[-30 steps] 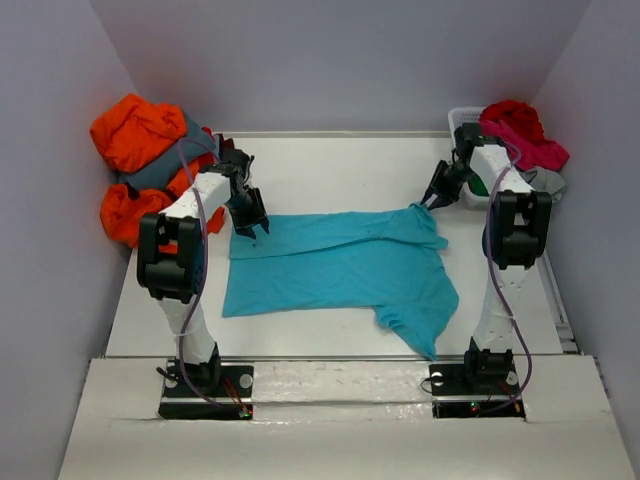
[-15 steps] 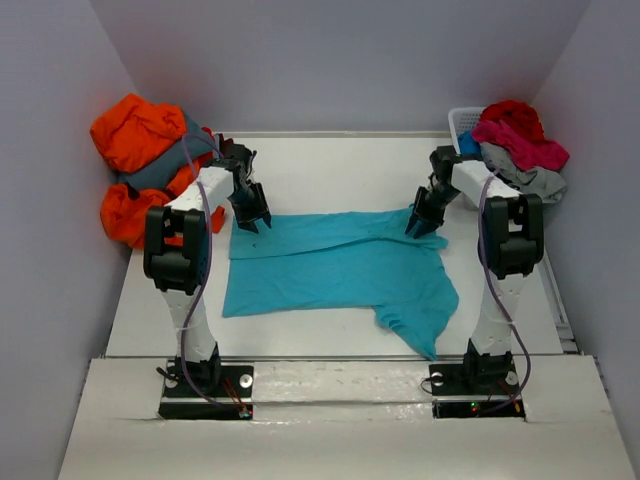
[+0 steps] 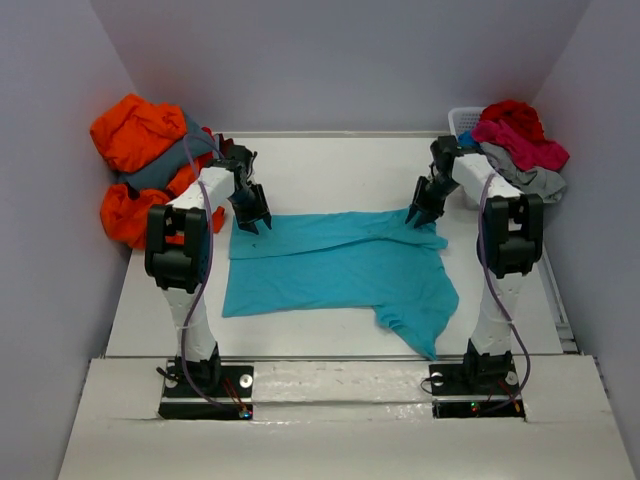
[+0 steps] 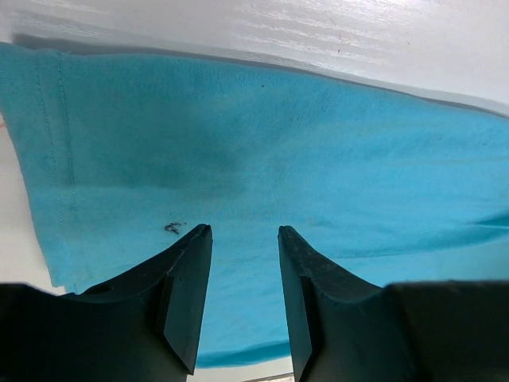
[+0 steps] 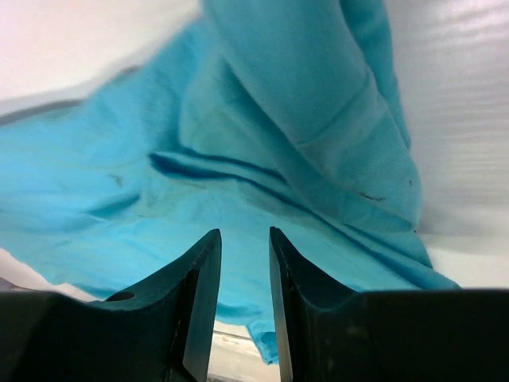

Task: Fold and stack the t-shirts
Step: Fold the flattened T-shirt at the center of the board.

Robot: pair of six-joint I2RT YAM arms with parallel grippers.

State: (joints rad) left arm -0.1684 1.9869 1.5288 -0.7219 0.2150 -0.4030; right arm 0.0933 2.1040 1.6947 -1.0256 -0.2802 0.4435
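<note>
The right gripper (image 3: 421, 213) has moved a little toward the near edge of the turquoise t-shirt (image 3: 335, 265); the left gripper (image 3: 252, 218) has hardly shifted. Both hang over the shirt's far corners, fingers parted with nothing between them. The shirt lies spread across the white table (image 3: 340, 165), rumpled at its near right.

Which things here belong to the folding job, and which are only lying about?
Job:
- turquoise shirt, spread on the table

Lying about:
- orange and grey pile, far left
- red, pink and grey shirts, far right
- white basket, with the right-hand shirts heaped on it
</note>
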